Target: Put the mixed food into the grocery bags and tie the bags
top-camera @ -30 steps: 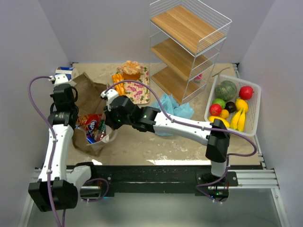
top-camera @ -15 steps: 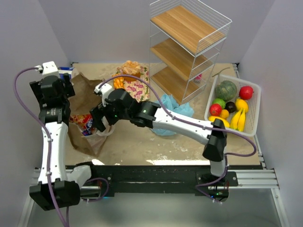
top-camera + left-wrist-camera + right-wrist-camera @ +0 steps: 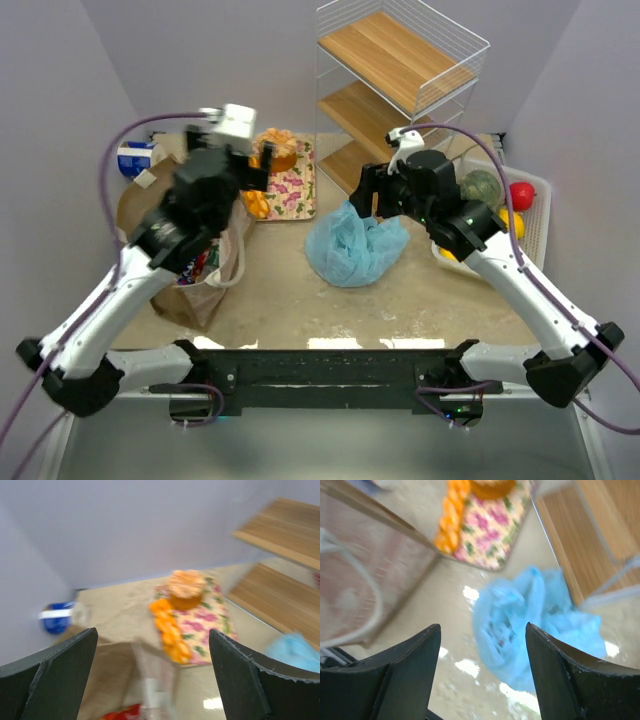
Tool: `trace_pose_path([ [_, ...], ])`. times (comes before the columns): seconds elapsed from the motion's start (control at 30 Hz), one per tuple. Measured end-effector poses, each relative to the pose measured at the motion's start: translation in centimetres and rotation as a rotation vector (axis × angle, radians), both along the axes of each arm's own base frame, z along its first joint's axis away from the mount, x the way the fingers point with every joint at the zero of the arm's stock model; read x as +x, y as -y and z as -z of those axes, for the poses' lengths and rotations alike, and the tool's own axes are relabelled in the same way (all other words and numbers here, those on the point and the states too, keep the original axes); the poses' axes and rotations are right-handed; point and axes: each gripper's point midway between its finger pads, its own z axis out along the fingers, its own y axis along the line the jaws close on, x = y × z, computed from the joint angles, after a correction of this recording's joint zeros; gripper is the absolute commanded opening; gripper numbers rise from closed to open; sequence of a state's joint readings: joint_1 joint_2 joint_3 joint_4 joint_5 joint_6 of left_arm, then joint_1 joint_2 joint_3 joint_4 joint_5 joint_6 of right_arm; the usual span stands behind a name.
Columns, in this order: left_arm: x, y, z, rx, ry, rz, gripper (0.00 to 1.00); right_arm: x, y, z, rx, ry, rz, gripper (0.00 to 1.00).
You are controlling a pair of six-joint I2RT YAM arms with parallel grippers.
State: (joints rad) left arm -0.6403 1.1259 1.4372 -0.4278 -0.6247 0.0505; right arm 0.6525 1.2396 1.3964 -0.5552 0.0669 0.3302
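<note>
Pale lilac walls point(image 3: 200, 60) on 3 sides. Sandy tabletop point(image 3: 430, 300), glare patches near edge. White wire rack point(image 3: 395, 105), 3 wooden shelves point(image 3: 395, 55).

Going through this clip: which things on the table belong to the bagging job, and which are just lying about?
Job: brown paper bag, light-blue plastic bag, red snack packets, drink can, fruit and vegetables.
Lying about: orange cake, orange segments, floral tray, wire shelf, white basket.

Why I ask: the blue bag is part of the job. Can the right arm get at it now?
Probably yes: the right fingers hang open well above the blue bag, with nothing between.
</note>
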Motion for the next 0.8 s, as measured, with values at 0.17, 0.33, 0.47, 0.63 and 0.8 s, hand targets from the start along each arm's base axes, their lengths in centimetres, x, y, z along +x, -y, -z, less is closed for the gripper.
trace_pose_path([
  [0.17,-0.1,14.1,6.9,0.117,-0.144,0.313,1.0,0.3,2.2,9.7,-0.119,-0.203,0.06,0.66],
  [0.33,-1.5,19.0,12.3,0.12,-0.238,0.557,1.0,-0.3,4.8,15.2,-0.152,-0.335,0.125,0.64],
  [0.47,-2.0,21.9,13.2,0.084,-0.25,0.697,1.0,-0.1,5.2,15.9,-0.141,-0.341,0.145,0.63],
  [0.63,-0.8,23.6,17.9,0.107,-0.352,0.752,0.98,0.2,4.8,16.1,-0.117,-0.323,0.147,0.63],
  [0.8,0.6,23.2,22.9,0.14,-0.458,0.73,0.92,0.0,4.8,16.7,-0.107,-0.333,0.149,0.63],
])
